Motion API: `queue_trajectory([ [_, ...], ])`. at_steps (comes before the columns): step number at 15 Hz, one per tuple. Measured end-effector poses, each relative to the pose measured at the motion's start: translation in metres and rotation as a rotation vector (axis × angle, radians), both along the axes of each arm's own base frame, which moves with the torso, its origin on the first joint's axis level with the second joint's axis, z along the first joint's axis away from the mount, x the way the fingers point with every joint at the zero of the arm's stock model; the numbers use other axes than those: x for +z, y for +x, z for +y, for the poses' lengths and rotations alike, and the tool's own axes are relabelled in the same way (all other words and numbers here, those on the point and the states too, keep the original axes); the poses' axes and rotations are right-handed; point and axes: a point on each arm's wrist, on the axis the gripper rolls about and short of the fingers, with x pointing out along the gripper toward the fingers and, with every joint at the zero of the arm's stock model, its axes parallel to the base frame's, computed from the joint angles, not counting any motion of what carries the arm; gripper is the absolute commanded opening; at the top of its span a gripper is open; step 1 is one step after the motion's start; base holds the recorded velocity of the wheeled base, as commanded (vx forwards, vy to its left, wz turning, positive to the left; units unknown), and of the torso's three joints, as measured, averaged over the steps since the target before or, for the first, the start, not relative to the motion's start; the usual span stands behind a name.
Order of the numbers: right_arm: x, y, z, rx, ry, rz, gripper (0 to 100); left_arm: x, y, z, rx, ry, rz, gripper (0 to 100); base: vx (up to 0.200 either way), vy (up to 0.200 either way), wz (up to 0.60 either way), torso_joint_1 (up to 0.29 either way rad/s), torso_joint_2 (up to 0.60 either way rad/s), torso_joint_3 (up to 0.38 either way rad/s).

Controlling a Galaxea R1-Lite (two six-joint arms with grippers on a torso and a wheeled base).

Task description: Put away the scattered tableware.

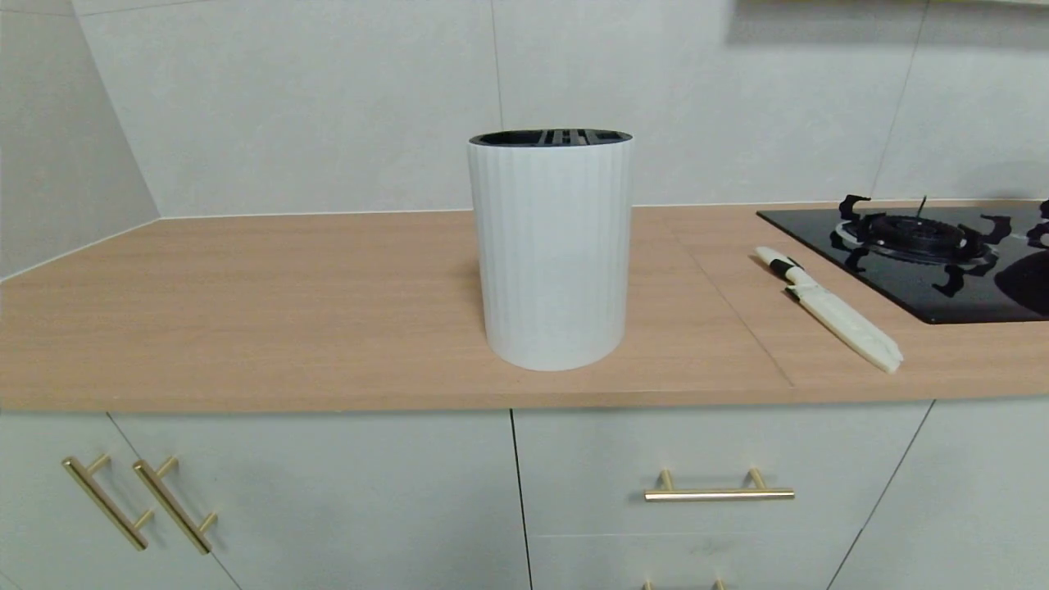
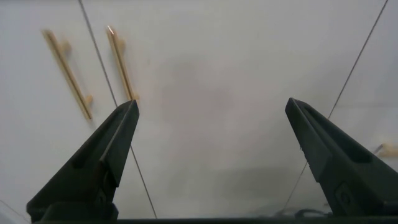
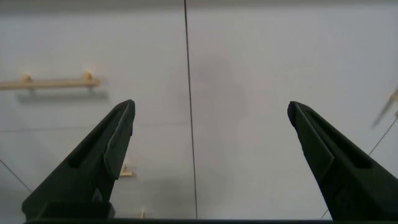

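A tall white ribbed holder [image 1: 554, 250] with a black slotted top stands upright in the middle of the wooden countertop [image 1: 246, 303]. A knife [image 1: 829, 308] with a white blade and a white-and-black handle lies flat on the counter to the holder's right, beside the stove. My left gripper [image 2: 211, 115] is open with nothing between its fingers, facing the pale cabinet fronts below the counter. My right gripper [image 3: 211, 115] is also open and holds nothing, facing the cabinet fronts too.
A black gas stove [image 1: 926, 246] with a burner grate sits at the counter's right end. Tiled walls close the back and the left corner. Below the counter are pale cabinet doors and drawers with gold bar handles [image 1: 718, 492].
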Motion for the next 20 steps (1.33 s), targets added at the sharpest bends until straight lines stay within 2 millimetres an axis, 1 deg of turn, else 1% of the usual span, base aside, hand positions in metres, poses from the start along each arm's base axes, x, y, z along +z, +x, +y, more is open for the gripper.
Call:
queue_trajectory([
  [10,0.0000,0.0000,0.0000,0.000,0.000,0.000,100,0.0000,0.0000,0.0000,0.000,0.000,0.000,100,0.000,0.000,0.00,0.189,-0.47,-0.290],
  [20,0.0000,0.0000,0.0000,0.000,0.000,0.000,100,0.0000,0.0000,0.0000,0.000,0.000,0.000,100,0.000,0.000,0.00,0.238,-0.53,-0.294],
])
